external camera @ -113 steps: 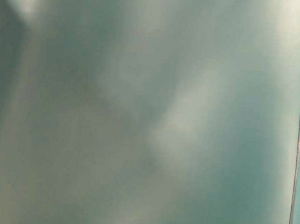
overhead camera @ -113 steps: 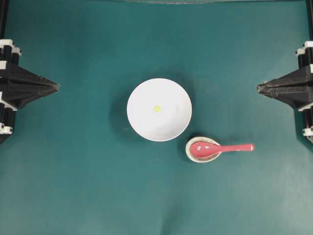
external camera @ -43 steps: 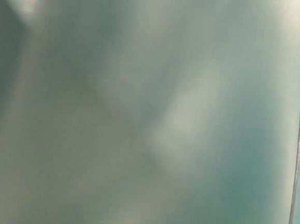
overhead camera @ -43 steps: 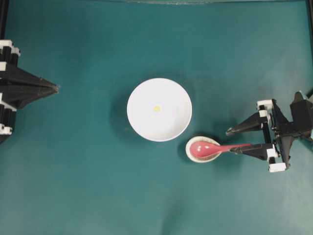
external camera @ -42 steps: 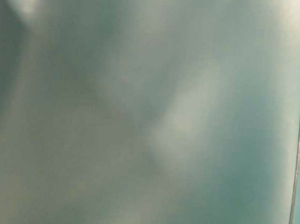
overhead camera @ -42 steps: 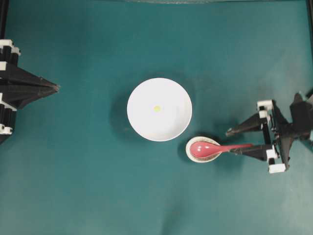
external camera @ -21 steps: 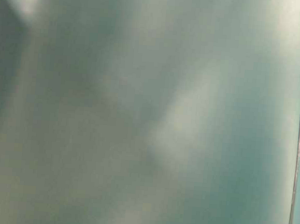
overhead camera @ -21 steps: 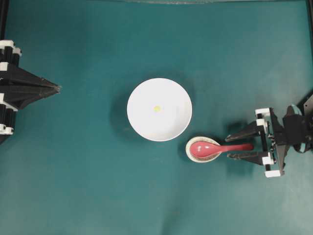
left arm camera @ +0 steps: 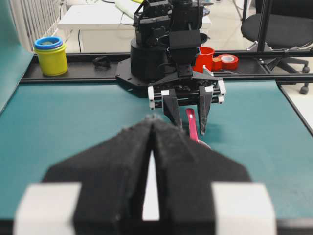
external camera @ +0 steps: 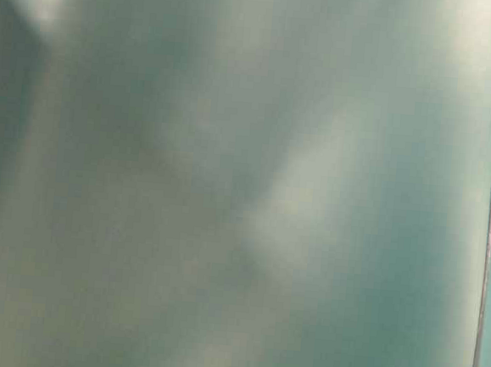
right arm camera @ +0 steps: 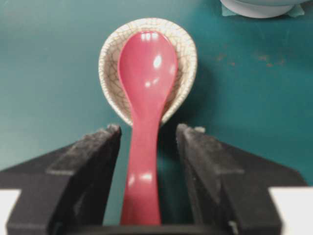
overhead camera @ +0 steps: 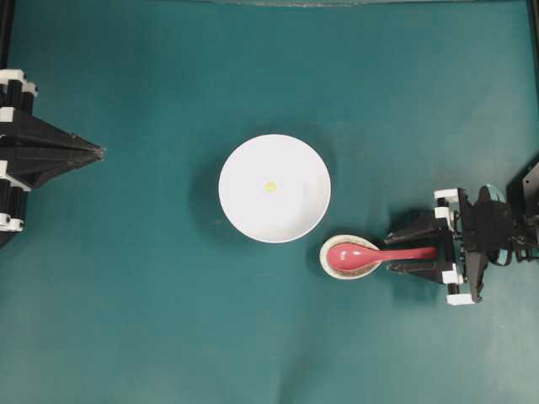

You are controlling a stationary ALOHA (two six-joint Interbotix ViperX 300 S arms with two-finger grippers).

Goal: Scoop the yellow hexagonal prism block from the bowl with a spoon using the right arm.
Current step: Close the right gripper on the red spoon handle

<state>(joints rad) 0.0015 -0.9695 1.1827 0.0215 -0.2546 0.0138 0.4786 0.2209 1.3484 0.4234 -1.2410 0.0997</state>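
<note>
Spoon (overhead camera: 376,253), bowl (overhead camera: 244,215), block, spoon rest: we count exactly one of each on the teal table (overhead camera: 168,320), plus two black grippers. In the overhead view our right gripper (overhead camera: 397,250) sits low at the right side with its two fingers spread wide, one on either side of the pink-red spoon's handle; the right wrist view shows a gap between each finger (right arm camera: 88,161) and the handle, so we are straddling it without any grip. The spoon's (right arm camera: 145,98) deep scoop lies in the small crackle-glazed beige spoon rest (right arm camera: 110,44), and its straight handle runs back between our fingers toward the wrist. The single yellow hexagonal prism block (overhead camera: 270,186) lies near the middle of the white bowl, well apart from the spoon. The bowl stands just up and to the left of the spoon rest (overhead camera: 330,266), the two nearly touching. Our left gripper (overhead camera: 99,151) is at the far left edge of the overhead view, its two fingers pressed together to a point with nothing between them, well apart from the bowl; its own camera shows the same closed tips (left arm camera: 151,122). Beyond the table's far edge in that view we count one yellow and blue stack of cups (left arm camera: 51,56), one red cup (left arm camera: 205,58) and one roll of red tape (left arm camera: 227,61). The table-level view is a blurred green wash and gives us nothing to read
</note>
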